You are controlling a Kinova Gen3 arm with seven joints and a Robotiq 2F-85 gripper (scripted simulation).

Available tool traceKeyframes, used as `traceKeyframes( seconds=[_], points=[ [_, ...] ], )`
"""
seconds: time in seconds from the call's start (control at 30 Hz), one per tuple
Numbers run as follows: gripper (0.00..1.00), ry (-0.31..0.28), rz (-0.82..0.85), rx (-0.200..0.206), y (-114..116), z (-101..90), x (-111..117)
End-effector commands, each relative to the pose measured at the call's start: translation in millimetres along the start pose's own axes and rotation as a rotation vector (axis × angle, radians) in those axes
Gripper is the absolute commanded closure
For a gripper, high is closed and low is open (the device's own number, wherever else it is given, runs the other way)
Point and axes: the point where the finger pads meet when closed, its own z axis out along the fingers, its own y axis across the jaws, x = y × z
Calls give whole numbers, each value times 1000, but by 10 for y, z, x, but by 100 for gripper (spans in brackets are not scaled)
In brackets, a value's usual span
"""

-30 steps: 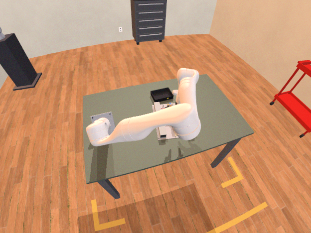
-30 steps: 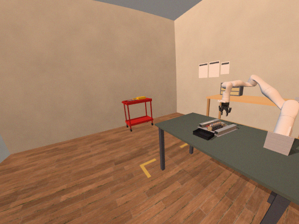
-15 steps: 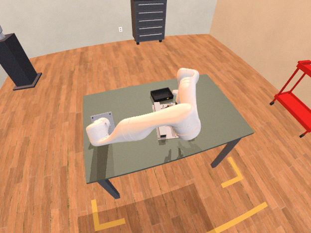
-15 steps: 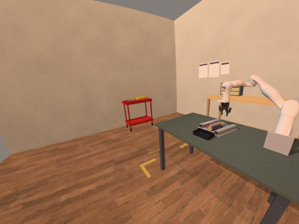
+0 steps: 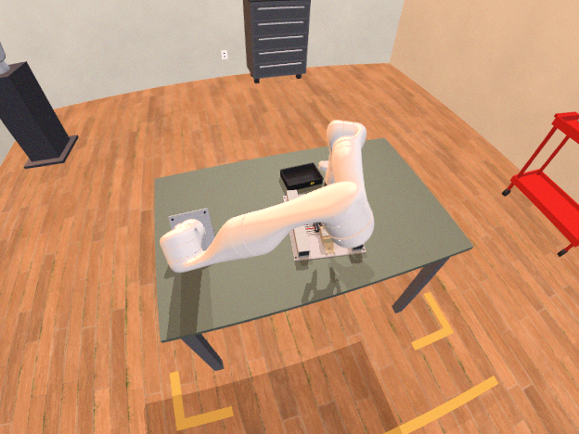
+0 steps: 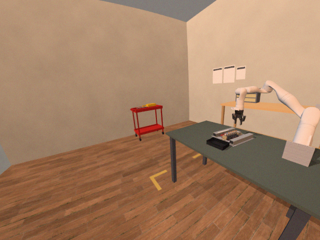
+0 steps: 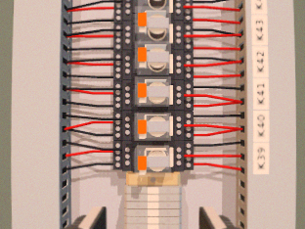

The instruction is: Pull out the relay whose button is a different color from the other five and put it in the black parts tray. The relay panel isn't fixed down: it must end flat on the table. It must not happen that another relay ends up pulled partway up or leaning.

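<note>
Wrist view: printed labels point(image 7: 261, 93) read K39, K40, K41, K42, K43.

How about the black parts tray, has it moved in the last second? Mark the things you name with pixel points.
No. Against the table point(image 5: 248, 294) point(image 6: 191, 134), the black parts tray point(image 5: 302, 177) point(image 6: 217, 143) sits in the same place, in both the top and exterior views.
</note>
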Motion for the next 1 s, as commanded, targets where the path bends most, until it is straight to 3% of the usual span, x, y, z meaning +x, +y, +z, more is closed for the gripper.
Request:
traceKeyframes(
  seconds=[0.0,0.23,0.97],
  points=[
    [39,1,0,-2,6,-9,241],
    [39,1,0,-2,6,-10,486],
    [39,1,0,-2,5,-10,497]
  ],
)
